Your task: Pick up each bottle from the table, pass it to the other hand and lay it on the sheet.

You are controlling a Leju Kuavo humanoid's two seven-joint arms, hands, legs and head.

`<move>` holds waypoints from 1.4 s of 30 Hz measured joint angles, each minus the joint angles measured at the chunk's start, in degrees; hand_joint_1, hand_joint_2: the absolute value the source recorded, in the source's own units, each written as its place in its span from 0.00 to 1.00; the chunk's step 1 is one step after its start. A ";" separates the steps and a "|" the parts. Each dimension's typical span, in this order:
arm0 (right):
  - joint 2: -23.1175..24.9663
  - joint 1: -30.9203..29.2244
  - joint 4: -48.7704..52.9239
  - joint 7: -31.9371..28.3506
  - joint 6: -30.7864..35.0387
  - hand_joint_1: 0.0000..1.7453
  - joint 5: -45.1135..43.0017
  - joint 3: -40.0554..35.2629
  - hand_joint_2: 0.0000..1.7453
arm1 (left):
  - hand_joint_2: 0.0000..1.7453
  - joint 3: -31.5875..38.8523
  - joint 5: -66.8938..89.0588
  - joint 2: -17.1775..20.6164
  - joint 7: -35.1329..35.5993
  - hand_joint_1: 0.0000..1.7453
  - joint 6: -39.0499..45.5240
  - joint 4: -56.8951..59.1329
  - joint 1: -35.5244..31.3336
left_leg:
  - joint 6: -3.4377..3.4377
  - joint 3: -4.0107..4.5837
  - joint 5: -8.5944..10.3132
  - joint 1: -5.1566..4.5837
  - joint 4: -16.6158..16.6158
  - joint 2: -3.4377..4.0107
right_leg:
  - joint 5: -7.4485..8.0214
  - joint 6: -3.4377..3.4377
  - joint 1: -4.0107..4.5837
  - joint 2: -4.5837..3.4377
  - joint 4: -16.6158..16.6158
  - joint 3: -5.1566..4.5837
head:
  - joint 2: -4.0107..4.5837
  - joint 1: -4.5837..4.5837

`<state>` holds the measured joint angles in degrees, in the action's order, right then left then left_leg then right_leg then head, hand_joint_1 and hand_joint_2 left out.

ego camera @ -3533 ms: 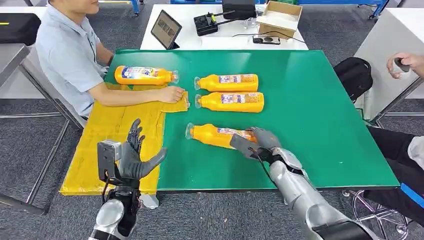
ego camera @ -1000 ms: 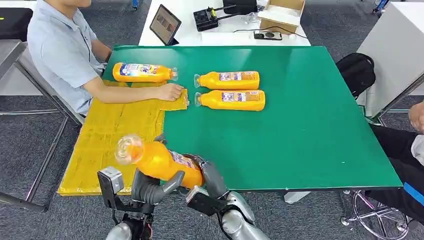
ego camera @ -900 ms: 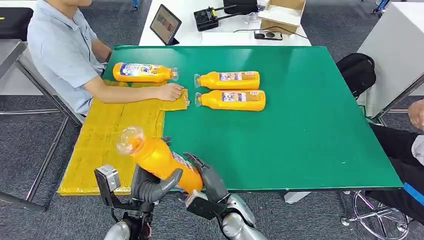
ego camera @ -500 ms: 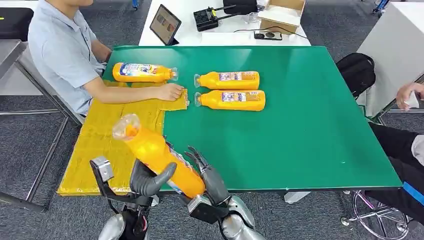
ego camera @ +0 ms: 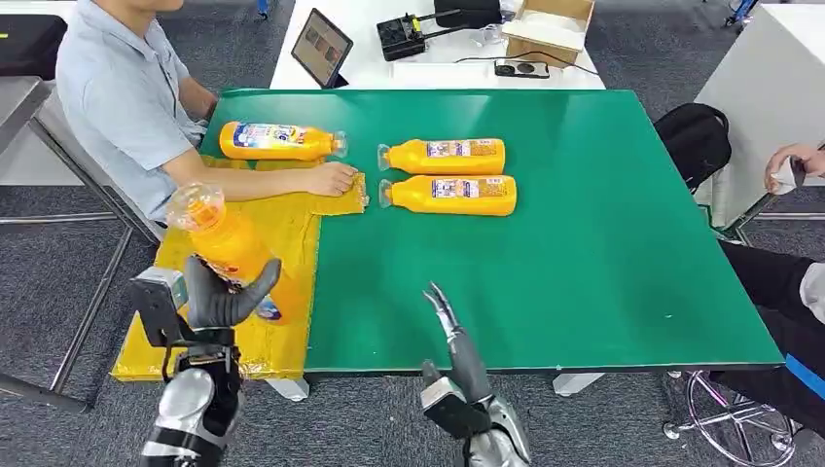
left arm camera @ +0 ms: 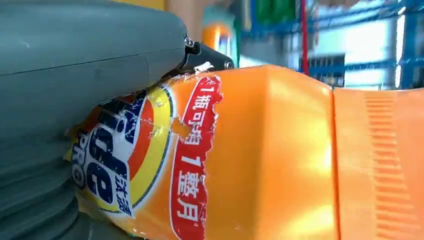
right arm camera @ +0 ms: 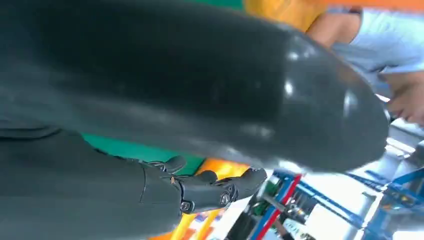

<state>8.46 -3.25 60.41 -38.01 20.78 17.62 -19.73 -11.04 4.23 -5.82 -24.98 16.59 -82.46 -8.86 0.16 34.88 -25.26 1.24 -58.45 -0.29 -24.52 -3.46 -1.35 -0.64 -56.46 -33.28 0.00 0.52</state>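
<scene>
My left hand (ego camera: 222, 297) grips an orange bottle (ego camera: 226, 247), tilted with its clear cap up, over the yellow sheet (ego camera: 209, 243) at the table's left. The bottle's torn label (left arm camera: 150, 160) is close against my left hand (left arm camera: 75, 100) in the left wrist view. My right hand (ego camera: 452, 342) stands open at the table's front edge, fingers straight and empty; its dark fingers (right arm camera: 220, 187) are close together. Two orange bottles (ego camera: 446, 156) (ego camera: 449, 195) lie side by side on the green table (ego camera: 584, 224). Another bottle (ego camera: 277, 141) lies at the sheet's far end.
A seated person at the left rests a hand (ego camera: 331, 179) on the sheet's far corner. Another person's hand (ego camera: 790, 165) shows at the right edge. A white table behind holds a tablet (ego camera: 321, 47), a controller (ego camera: 404, 41) and a cardboard box (ego camera: 545, 21).
The bottle passed from my right hand into my left hand, which carried it left over the sheet. My right hand let go, opened and drew back toward the table's front edge.
</scene>
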 measured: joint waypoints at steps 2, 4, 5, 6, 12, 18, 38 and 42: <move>-0.44 0.70 0.37 0.00 -0.13 0.00 0.09 1.09 0.00 | 1.00 1.25 2.84 0.81 -0.28 1.00 0.83 1.55 -1.29 | 0.00 0.00 0.00 0.00 0.00 0.00 | 0.00 0.00 0.00 0.00 0.00 0.00 | 0.00 -0.02; -0.81 1.20 0.76 0.00 -0.17 0.00 0.09 1.86 0.00 | 1.00 2.17 3.51 1.27 -0.44 1.00 0.96 2.62 -2.10 | 0.00 0.00 0.00 0.00 0.00 0.00 | 0.00 0.00 0.00 0.00 -0.01 -0.01 | 0.00 -0.04; -0.94 1.37 0.92 0.00 -0.17 0.00 0.09 2.23 0.00 | 1.00 2.48 3.64 1.47 -0.48 1.00 0.96 3.17 -2.49 | 0.00 0.01 0.00 0.00 0.00 0.00 | 0.00 0.00 0.00 0.00 -0.01 -0.01 | 0.00 0.00; -0.98 1.45 1.00 0.00 -0.17 0.00 0.11 2.40 0.00 | 1.00 2.65 4.04 1.60 -0.55 1.00 1.13 3.50 -2.67 | 0.00 0.01 0.00 0.00 0.00 0.01 | 0.00 0.00 0.00 0.00 -0.01 -0.01 | 0.00 -0.02; -1.14 1.56 1.73 0.00 -2.84 0.00 1.77 3.15 0.00 | 1.00 2.72 43.28 3.96 3.76 1.00 17.90 11.00 -7.27 | 0.01 0.00 0.02 0.00 0.00 -0.02 | 0.00 0.00 0.00 0.01 0.00 0.00 | 0.00 -0.02; -1.00 1.53 1.94 0.04 -5.86 0.00 3.17 3.17 0.00 | 1.00 -1.75 66.32 5.73 10.82 1.00 7.84 27.51 -15.79 | 0.06 -0.01 0.14 0.01 0.00 -0.03 | 0.04 -0.01 0.00 0.03 -0.03 0.04 | 0.00 0.00; 0.31 1.54 2.18 0.02 -8.22 0.00 2.98 3.19 0.00 | 1.00 -9.66 71.53 6.01 12.90 0.18 -4.01 49.27 -28.78 | 0.07 0.03 0.15 0.02 -0.01 -0.02 | 0.05 -0.02 0.01 0.01 -0.05 0.00 | 0.00 -0.02; 0.35 1.51 2.18 0.00 -8.22 0.00 2.65 3.19 0.00 | 1.00 -10.42 71.14 6.03 12.98 0.00 -7.38 52.06 -30.95 | 0.07 0.04 0.15 0.02 -0.01 -0.04 | 0.04 -0.02 0.01 0.02 -0.06 0.00 | 0.00 -0.02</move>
<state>8.81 -1.73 62.60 -38.01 12.57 20.26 -16.55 -21.46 75.36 0.22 -12.00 9.21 -30.41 -39.81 0.23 34.92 -25.11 1.26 -58.45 -0.33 -24.48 -3.48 -1.34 -0.61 -56.52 -33.28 0.00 0.50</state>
